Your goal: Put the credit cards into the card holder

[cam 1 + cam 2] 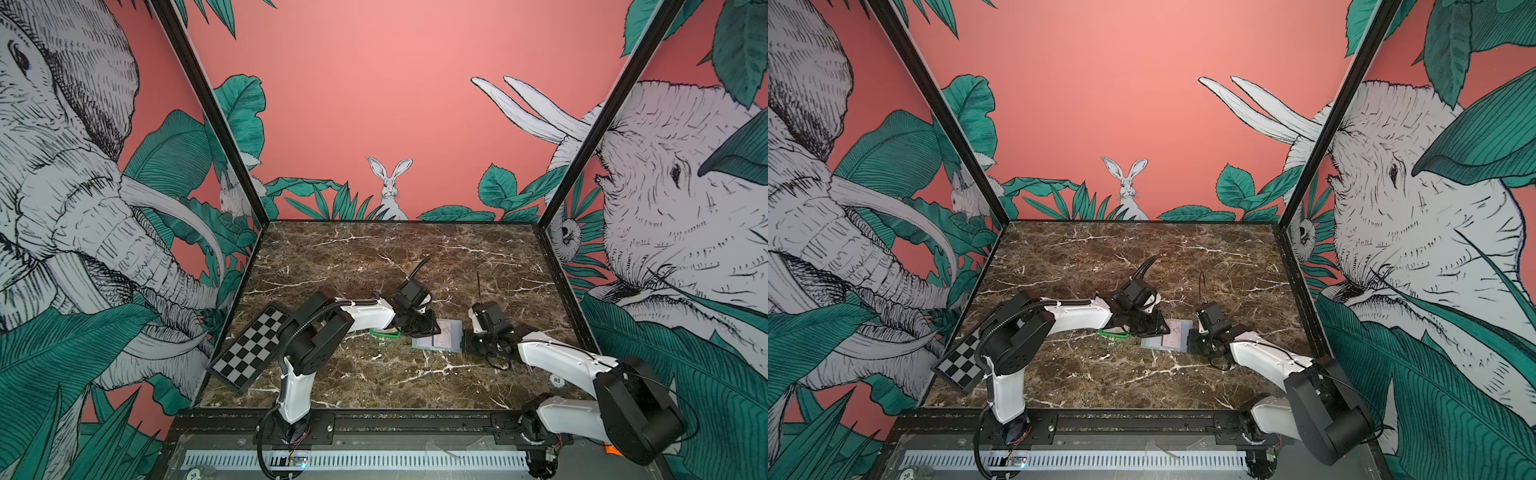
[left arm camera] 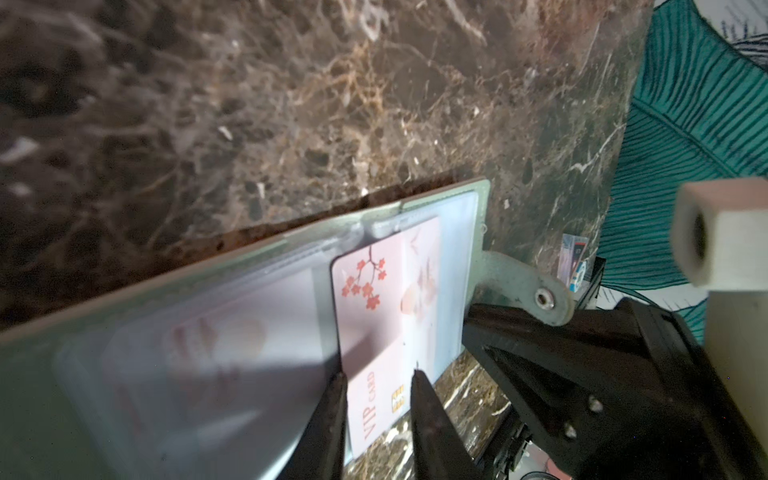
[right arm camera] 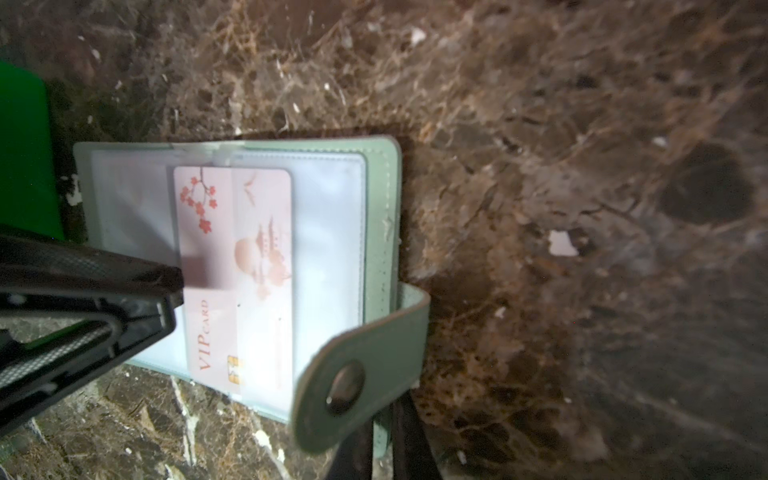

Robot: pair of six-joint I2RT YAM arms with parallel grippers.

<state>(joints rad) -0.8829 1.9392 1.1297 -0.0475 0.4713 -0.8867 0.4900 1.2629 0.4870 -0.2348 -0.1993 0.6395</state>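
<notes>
Left wrist view: the left claw [image 2: 378,374], jaws partly apart, presses the card [image 2: 374,299], half inside a clear sleeve [image 2: 453,266] of the card holder [image 2: 515,278]; the right claw [image 3: 384,453] pinches its edge. A skewed push could jam the card.

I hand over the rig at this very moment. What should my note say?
Left gripper: jaws partly open, tips at the free edge of a pink card.
Right gripper: shut on the edge of the card holder, which lies open on the table.
Done: that card is about half inside a clear sleeve.
Left: push it fully in, then load the other cards, not clearly visible, maybe in the green tray.
</notes>
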